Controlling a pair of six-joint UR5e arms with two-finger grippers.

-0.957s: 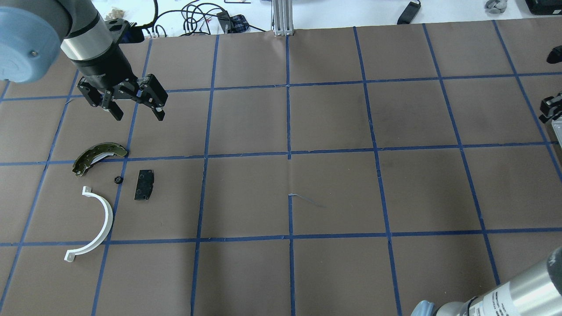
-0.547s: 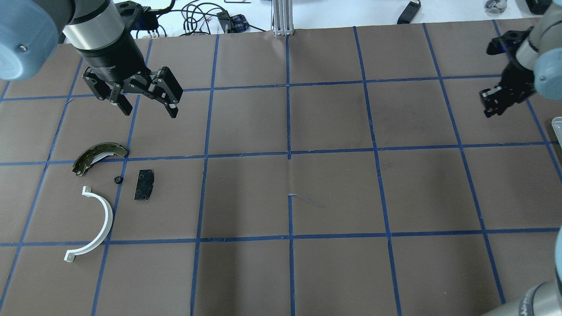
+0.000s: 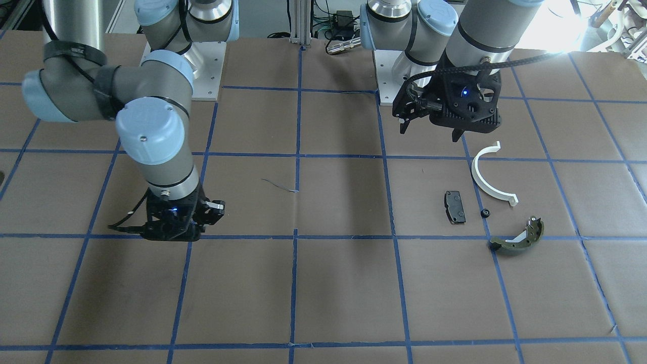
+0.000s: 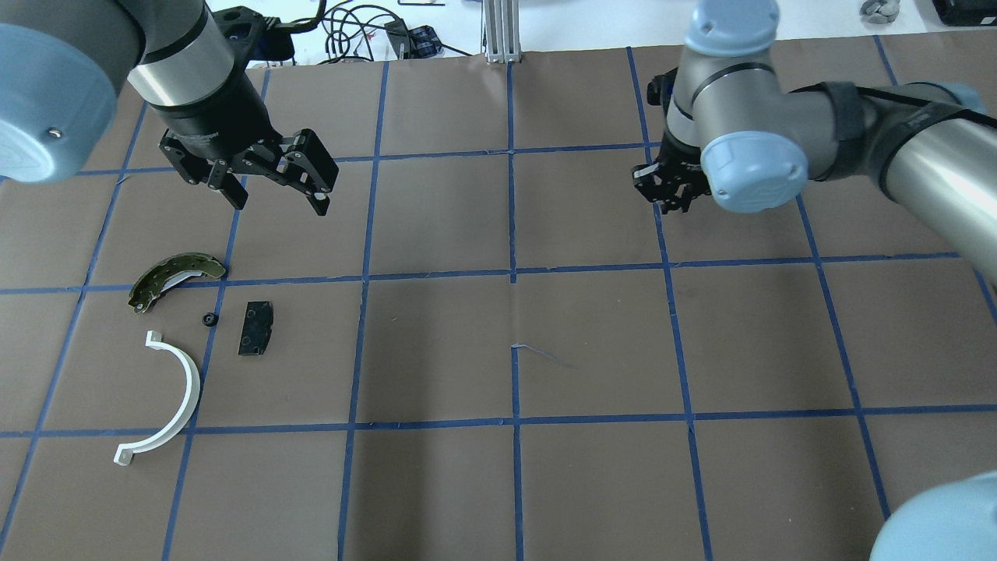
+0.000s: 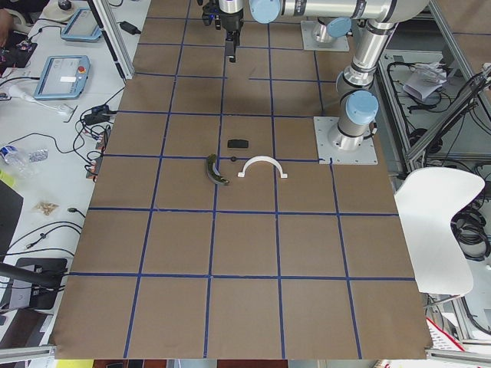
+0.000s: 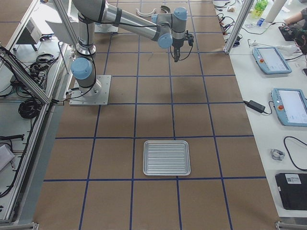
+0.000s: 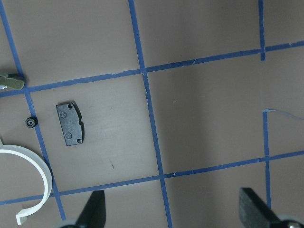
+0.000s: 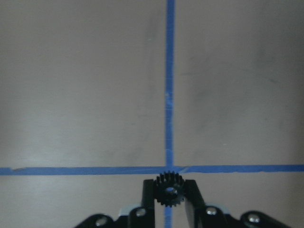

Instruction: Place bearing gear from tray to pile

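Note:
My right gripper (image 8: 169, 191) is shut on a small black bearing gear (image 8: 169, 188) and holds it above a crossing of blue tape lines; in the overhead view it (image 4: 671, 195) hangs right of centre. The pile lies at the left: an olive-green brake shoe (image 4: 175, 279), a black pad (image 4: 255, 328), a white half-ring (image 4: 167, 397) and another small black gear (image 4: 209, 319). My left gripper (image 4: 279, 201) is open and empty, up above the mat beyond the pile. The grey ribbed tray (image 6: 167, 157) shows only in the exterior right view.
The brown mat carries a blue tape grid (image 4: 512, 276). Cables and small devices (image 4: 374, 31) lie along the far edge. The pile also shows in the left wrist view, with the pad (image 7: 70, 124) and half-ring (image 7: 40, 183).
My right arm has swung in from the right edge toward the table's middle. My left gripper has drifted a little right and away from the pile, still open.

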